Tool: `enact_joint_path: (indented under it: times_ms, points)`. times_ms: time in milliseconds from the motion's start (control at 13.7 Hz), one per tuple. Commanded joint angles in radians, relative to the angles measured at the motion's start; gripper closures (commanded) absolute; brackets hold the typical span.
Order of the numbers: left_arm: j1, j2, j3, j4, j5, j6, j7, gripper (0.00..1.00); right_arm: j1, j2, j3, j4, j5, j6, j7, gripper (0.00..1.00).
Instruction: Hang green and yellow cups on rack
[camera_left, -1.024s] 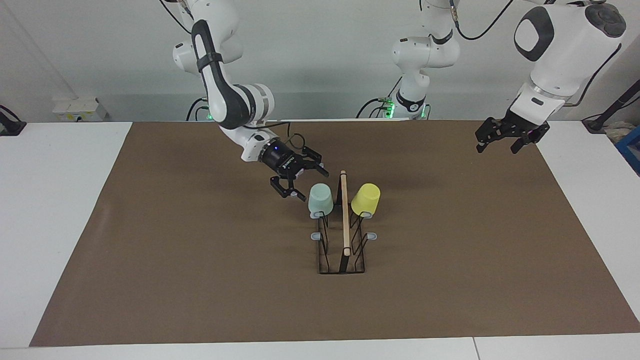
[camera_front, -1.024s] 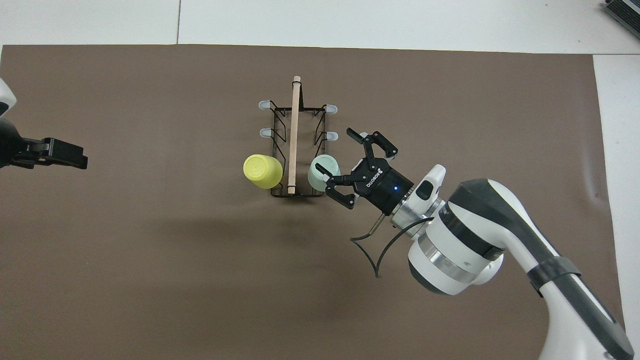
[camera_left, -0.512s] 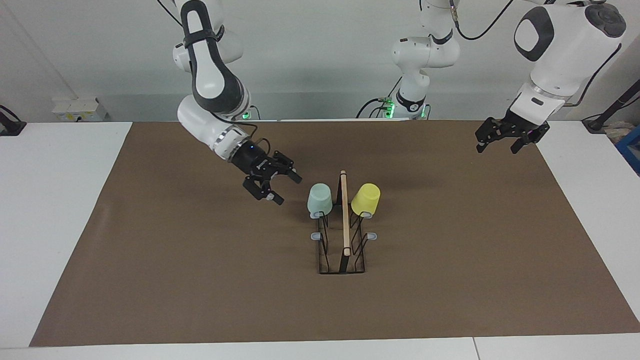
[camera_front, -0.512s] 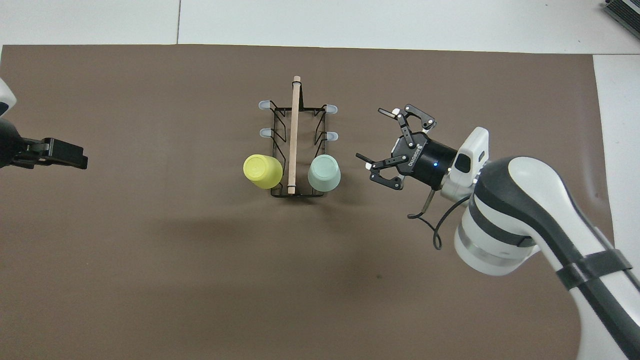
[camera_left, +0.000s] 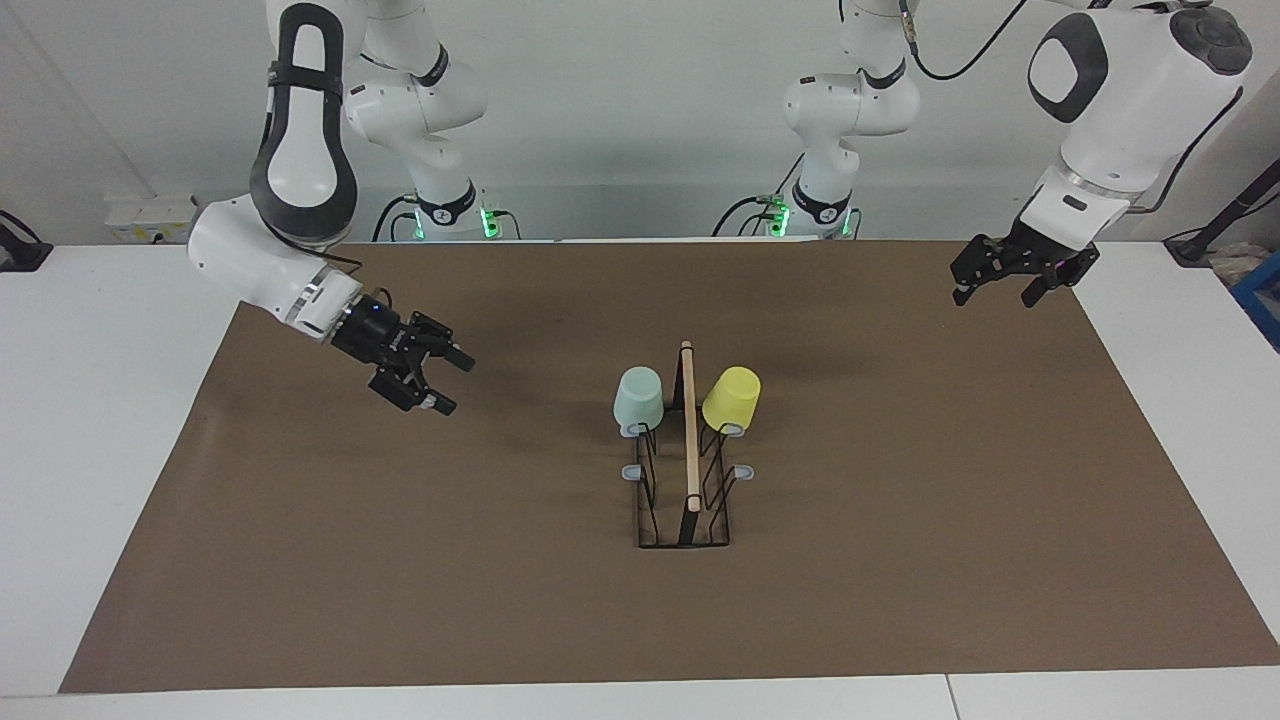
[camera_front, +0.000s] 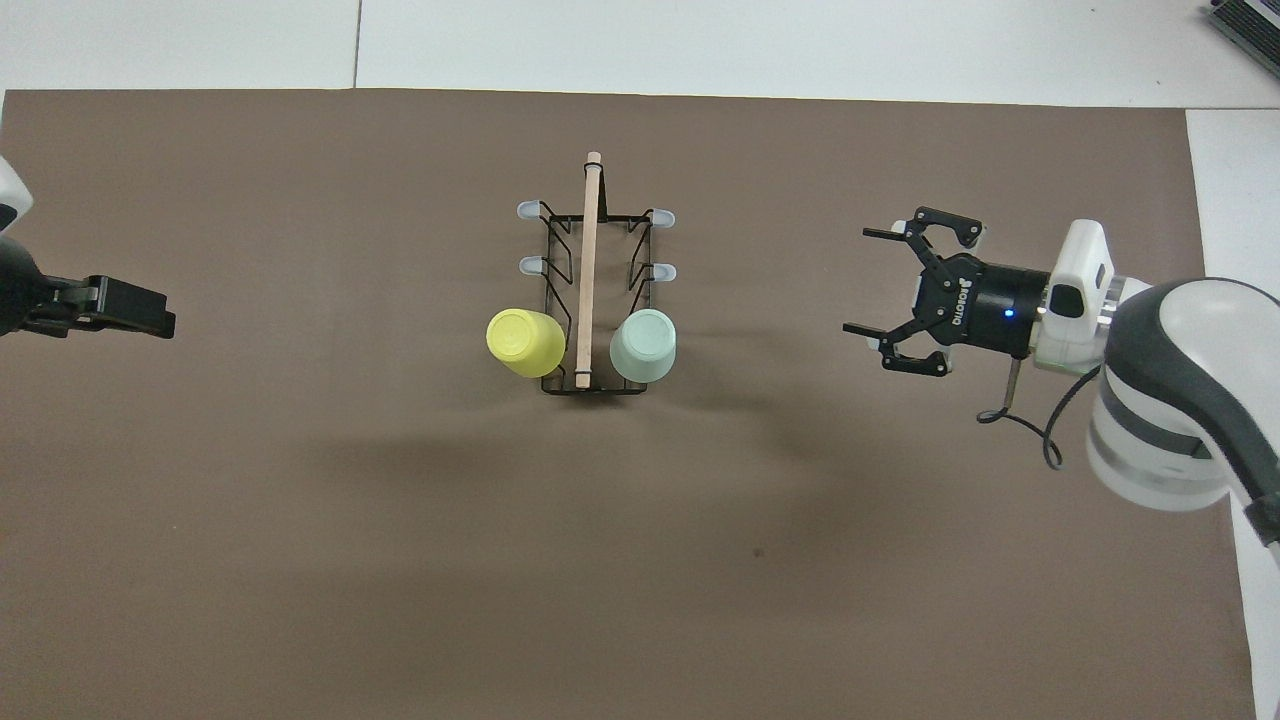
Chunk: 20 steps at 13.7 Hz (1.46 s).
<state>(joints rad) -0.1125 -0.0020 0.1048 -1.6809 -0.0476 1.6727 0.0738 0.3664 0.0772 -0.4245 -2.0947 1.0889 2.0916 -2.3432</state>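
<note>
Right gripper (camera_left: 432, 380) now well away from the rack (camera_left: 688, 500), pulled back toward the middle left of the facing view over bare brown mat (camera_left: 900, 560); jaws spread wide, nothing held. Left gripper (camera_left: 1005, 280) unmoved at the upper right of that view, waiting, fingers apart and empty.

Green cup (camera_left: 640, 398) and yellow cup (camera_left: 732, 397) both upside down on the pegs at the rack's upper end in the facing view, one each side of the wooden rod (camera_left: 689, 425), at frame centre. Hanging step apparently finished; retreat in hand. Next move probably just a return to rest, calling for no contact.

Plenty of open mat on all sides; rack well apart from every mat edge, four pegs free.
</note>
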Motion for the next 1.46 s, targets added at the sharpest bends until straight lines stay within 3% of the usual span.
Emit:
enact_joint_path:
  times_ms: [0, 220, 439, 805, 1171, 1390]
  points:
    - [-0.003, 0.000, 0.003, 0.006, -0.005, -0.005, -0.012, 0.00, 0.003, -0.007, -0.008, 0.037, -0.232, -0.039, 0.172, 0.00]
    - [-0.003, 0.000, 0.003, 0.006, -0.005, -0.005, -0.011, 0.00, 0.008, -0.011, -0.011, 0.125, -0.517, -0.157, 0.484, 0.00]
    - [-0.003, 0.000, 0.003, 0.006, -0.005, -0.005, -0.011, 0.00, 0.011, -0.007, -0.007, 0.215, -0.714, -0.240, 0.944, 0.00]
    - [-0.003, 0.000, 0.003, 0.006, -0.005, -0.005, -0.012, 0.00, 0.008, -0.007, 0.006, 0.228, -0.762, -0.246, 1.330, 0.00]
    - [-0.003, 0.000, 0.003, 0.006, -0.005, -0.005, -0.012, 0.00, -0.102, -0.014, 0.148, 0.288, -0.777, -0.277, 1.678, 0.00]
    - [-0.003, 0.000, 0.003, 0.006, -0.005, -0.005, -0.012, 0.00, -0.090, -0.030, 0.179, 0.297, -0.856, -0.280, 1.968, 0.00]
